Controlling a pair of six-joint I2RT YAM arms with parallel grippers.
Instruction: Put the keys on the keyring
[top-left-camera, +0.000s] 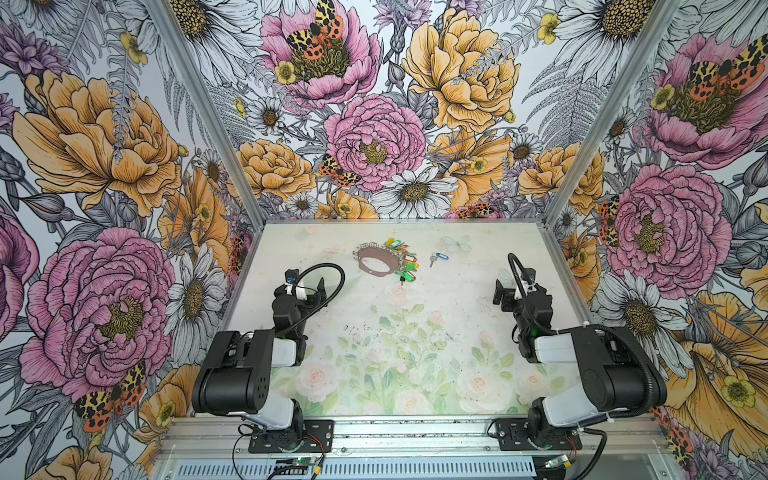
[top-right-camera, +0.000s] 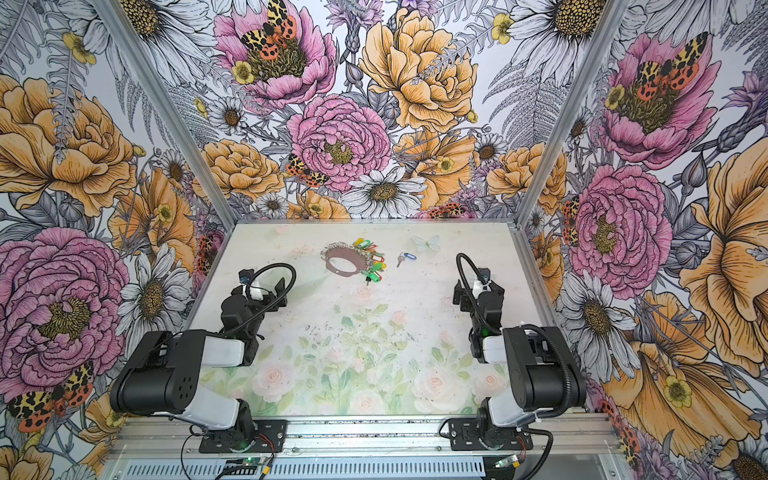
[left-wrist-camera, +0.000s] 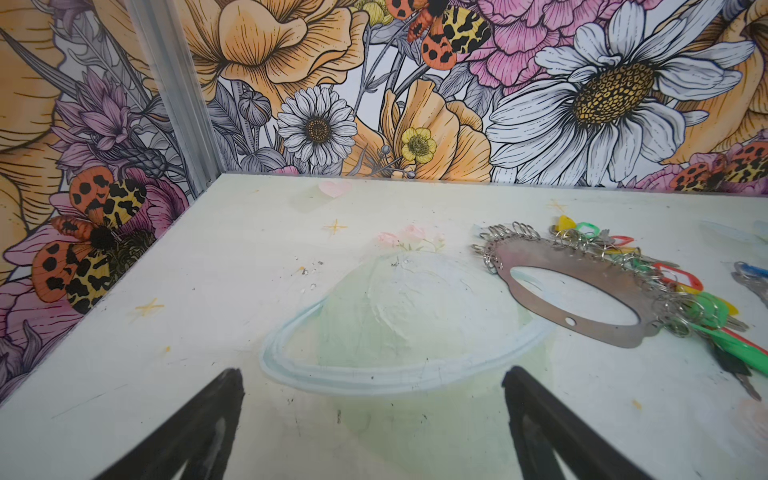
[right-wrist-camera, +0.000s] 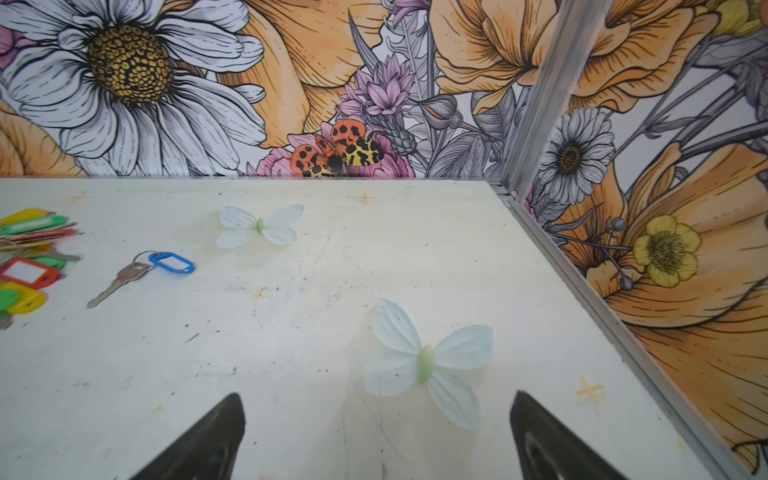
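In both top views you see the keys (top-left-camera: 438, 257) (top-right-camera: 405, 258) lying flat on the table (top-left-camera: 436, 316), near its far edge and just right of the bunched keys (top-left-camera: 402, 259) that crowd the right side of the keyring (top-left-camera: 375, 272); the blue tag points right and the metal blade points toward the robot; your left gripper (top-left-camera: 309, 289) hangs well short of the keyring and to its left, and your right gripper (top-left-camera: 500, 293) sits well apart from the keys, nearer the robot and further right; neither claw touches anything. In the left wrist view the left gripper (left-wrist-camera: 372, 374) is spread wide with only bare table between its fingertips; the keyring (left-wrist-camera: 602, 332) lies flat ahead and off to one side, clear of the claw, with the bunched keys (left-wrist-camera: 685, 295) beyond it and the blue tag of the keys (left-wrist-camera: 750, 271) just showing at the frame's edge. In the right wrist view the right gripper (right-wrist-camera: 378, 398) is likewise spread wide and holds nothing; the keys (right-wrist-camera: 133, 272) lie ahead and well off to the side, apart from both fingertips, with the bunched keys (right-wrist-camera: 29, 257) just beside them.
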